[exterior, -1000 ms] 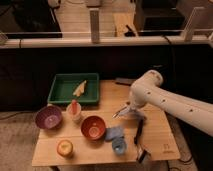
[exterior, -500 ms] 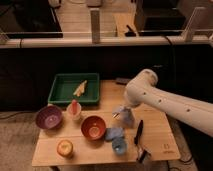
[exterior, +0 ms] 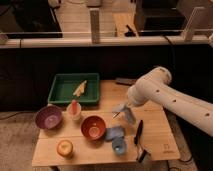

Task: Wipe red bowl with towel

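The red bowl sits upright on the wooden table, left of middle. My gripper hangs above the table just right of and behind the bowl, at the end of the white arm coming in from the right. It is shut on a pale blue towel, which hangs from it. More pale blue cloth lies on the table right next to the bowl's right rim. I cannot tell whether it is joined to the hanging piece.
A green tray with a yellowish item stands at the back left. A purple bowl, a white cup, a round fruit, a blue cup and a black stick-like tool lie around the bowl.
The gripper has drawn slightly left towards the bowl, and the towel now hangs lifted from it. The bowl and other objects have not moved.
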`<act>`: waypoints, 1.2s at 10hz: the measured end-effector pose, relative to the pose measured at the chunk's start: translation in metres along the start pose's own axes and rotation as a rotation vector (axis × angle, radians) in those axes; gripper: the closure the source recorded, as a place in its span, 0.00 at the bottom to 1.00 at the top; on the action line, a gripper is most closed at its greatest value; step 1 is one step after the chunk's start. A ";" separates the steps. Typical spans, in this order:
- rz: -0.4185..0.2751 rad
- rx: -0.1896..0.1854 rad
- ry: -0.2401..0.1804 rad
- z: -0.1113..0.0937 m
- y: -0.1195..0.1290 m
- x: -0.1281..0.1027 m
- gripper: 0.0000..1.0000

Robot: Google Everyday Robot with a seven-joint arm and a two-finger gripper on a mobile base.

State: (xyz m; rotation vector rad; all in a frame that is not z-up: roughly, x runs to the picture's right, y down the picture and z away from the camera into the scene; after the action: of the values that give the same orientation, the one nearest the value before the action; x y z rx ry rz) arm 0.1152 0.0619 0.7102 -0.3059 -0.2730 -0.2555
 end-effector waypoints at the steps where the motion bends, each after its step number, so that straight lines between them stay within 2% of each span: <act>1: -0.018 0.014 -0.030 -0.013 0.002 -0.010 1.00; 3: -0.066 0.042 -0.079 -0.034 0.008 -0.034 1.00; 6: -0.164 0.086 -0.127 -0.057 0.019 -0.067 1.00; 8: -0.228 0.092 -0.155 -0.061 0.024 -0.088 1.00; 12: -0.355 0.097 -0.212 -0.064 0.020 -0.138 1.00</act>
State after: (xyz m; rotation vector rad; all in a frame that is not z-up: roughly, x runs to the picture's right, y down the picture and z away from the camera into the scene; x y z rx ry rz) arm 0.0068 0.0875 0.6044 -0.1871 -0.5483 -0.5594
